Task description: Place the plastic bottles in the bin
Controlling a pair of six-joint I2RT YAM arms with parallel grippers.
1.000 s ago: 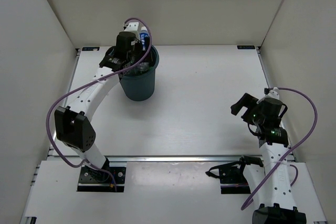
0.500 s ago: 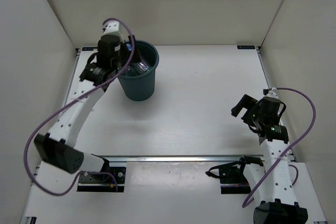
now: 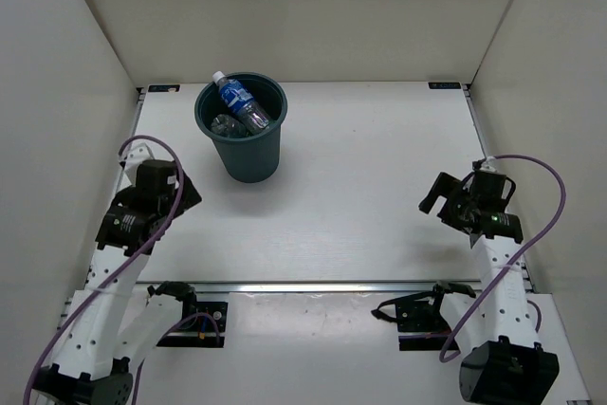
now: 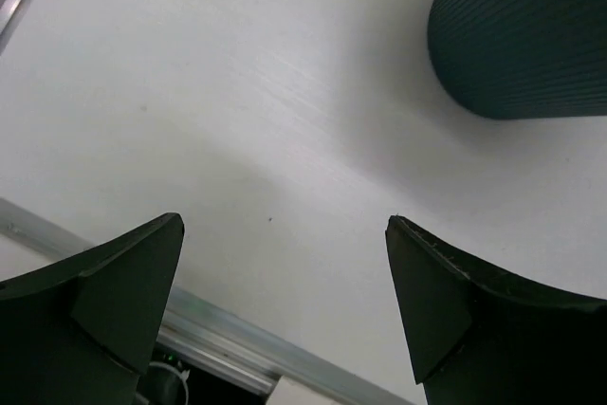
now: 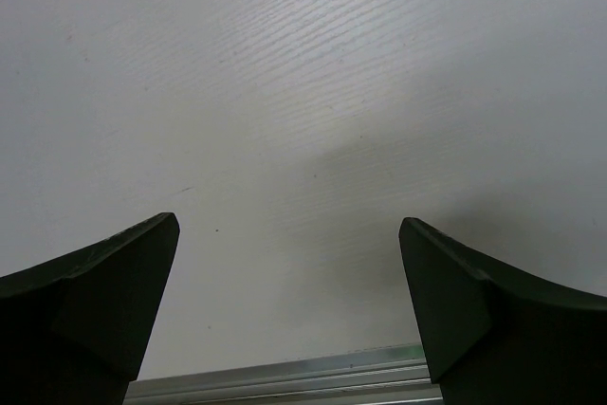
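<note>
Near the far left corner of the tabletop (image 3: 360,168), the bin (image 3: 248,154) stands upright with plastic bottles (image 3: 226,124) inside, a blue-labelled one (image 3: 239,101) lying on top. My left tool (image 4: 285,230) hangs wide open and empty by the left edge, my right tool (image 5: 289,225) likewise by the right edge.

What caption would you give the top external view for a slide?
Teal bin holding plastic bottles, a blue-labelled bottle on top; left arm and right arm stand away from it.

A dark teal bin (image 3: 250,162) stands on a white table (image 3: 379,168). A blue-labelled bottle (image 3: 239,101) lies tilted inside, on other clear bottles (image 3: 224,124).
</note>
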